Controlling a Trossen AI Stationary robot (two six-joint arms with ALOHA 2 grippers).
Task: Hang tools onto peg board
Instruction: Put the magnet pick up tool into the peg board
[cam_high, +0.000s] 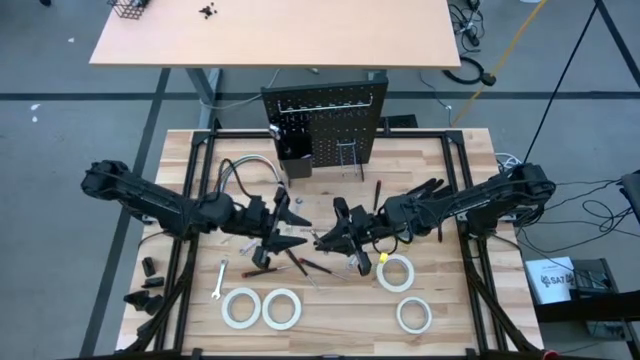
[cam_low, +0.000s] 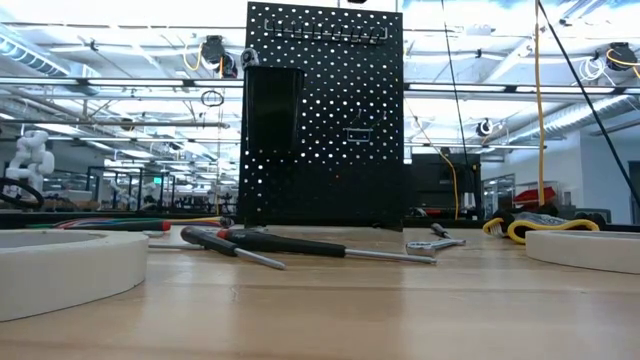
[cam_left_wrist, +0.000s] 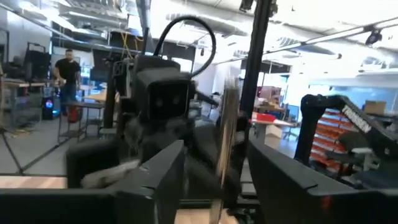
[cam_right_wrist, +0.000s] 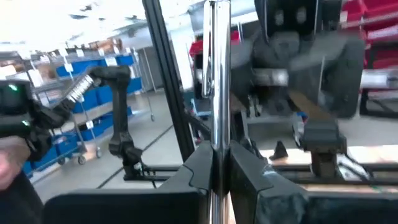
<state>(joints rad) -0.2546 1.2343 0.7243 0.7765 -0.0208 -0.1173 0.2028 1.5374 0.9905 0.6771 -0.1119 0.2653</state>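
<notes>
Wrench (cam_right_wrist: 213, 93) is the thing to watch: a thin silver bar held upright and pinched tight between the fingers of the right tool (cam_high: 335, 240). The left tool (cam_high: 290, 232) is just beside it, facing it, and its fingers (cam_left_wrist: 165, 177) stand apart with the same bar (cam_left_wrist: 225, 143) in the gap between them. It looks like a hand-over in the air above the table (cam_high: 450, 300).

The wrench could drop. If the right tool lets go before the left one closes, the bar will fall among the screwdrivers (cam_high: 300, 263) below both tools. If both pull at once, the bar could twist or slip. The two tools are so close that they could also bump.

Peg board (cam_high: 325, 125) stands upright well past both tools, at the far edge of the table, with hooks (cam_high: 347, 155) and a small bin (cam_high: 293, 155). Tape rolls (cam_high: 262, 308) and another wrench (cam_high: 220, 280) lie on the near side of the tools, not yet hung.
</notes>
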